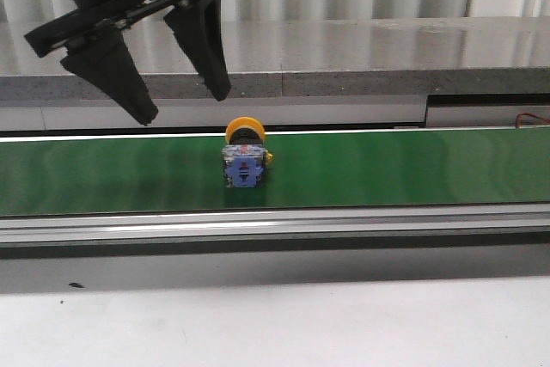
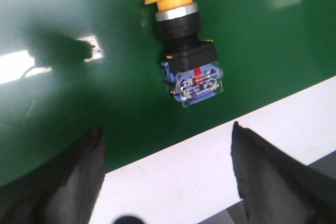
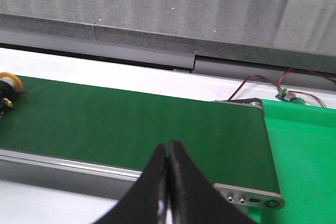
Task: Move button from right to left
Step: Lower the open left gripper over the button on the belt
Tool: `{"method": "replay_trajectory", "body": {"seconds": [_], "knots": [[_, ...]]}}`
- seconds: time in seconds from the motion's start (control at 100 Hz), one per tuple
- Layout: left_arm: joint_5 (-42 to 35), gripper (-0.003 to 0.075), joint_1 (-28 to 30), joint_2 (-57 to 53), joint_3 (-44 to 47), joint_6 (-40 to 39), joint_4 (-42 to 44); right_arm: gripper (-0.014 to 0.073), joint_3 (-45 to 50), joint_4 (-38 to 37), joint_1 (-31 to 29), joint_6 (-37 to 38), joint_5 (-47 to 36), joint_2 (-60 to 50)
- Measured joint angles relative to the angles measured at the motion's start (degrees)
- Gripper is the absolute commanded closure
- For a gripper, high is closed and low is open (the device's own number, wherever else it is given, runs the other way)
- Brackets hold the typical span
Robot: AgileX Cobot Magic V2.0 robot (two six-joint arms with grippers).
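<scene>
The button [image 1: 245, 154] lies on its side on the green conveyor belt [image 1: 387, 169], its yellow cap toward the far side and its blue-grey body toward me. It also shows in the left wrist view [image 2: 186, 51] and at the edge of the right wrist view [image 3: 7, 90]. My left gripper [image 1: 185, 100] hangs open and empty above the belt, up and to the left of the button; in its wrist view [image 2: 168, 129] the button lies ahead of the spread fingers. My right gripper [image 3: 168, 145] is shut and empty held back in front of the belt.
A grey stone ledge [image 1: 344, 58] runs behind the belt. A metal rail [image 1: 275, 229] edges its near side, with white table in front. The belt's end roller [image 3: 252, 198], a small circuit board with wires [image 3: 286, 95] and a bright green surface [image 3: 304, 150] lie to the right.
</scene>
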Motion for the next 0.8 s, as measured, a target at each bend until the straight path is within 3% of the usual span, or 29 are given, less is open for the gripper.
{"method": "replay_trajectory", "body": {"seconds": [0.28,0.64,0.72,0.79,0.8], "knots": [[6.72,0.0239,-2.28,7.36,-8.4,-6.52,5.89,0.0662,0.0,0.0,0.0,0.0,0.0,0.0],[8.05,0.0241,-2.78,12.64,-9.55,-10.62,11.34,0.0662,0.0,0.0,0.0,0.0,0.0,0.0],[8.05,0.0295,-2.78,13.02,-9.55,-11.41,13.17,0.0662,0.0,0.0,0.0,0.0,0.0,0.0],[7.94,0.0421,-2.78,13.12,-9.55,-11.83,14.21,0.0662,0.0,0.0,0.0,0.0,0.0,0.0],[7.94,0.0465,-2.78,13.12,-9.55,-11.83,14.35,0.0662,0.0,0.0,0.0,0.0,0.0,0.0]]}}
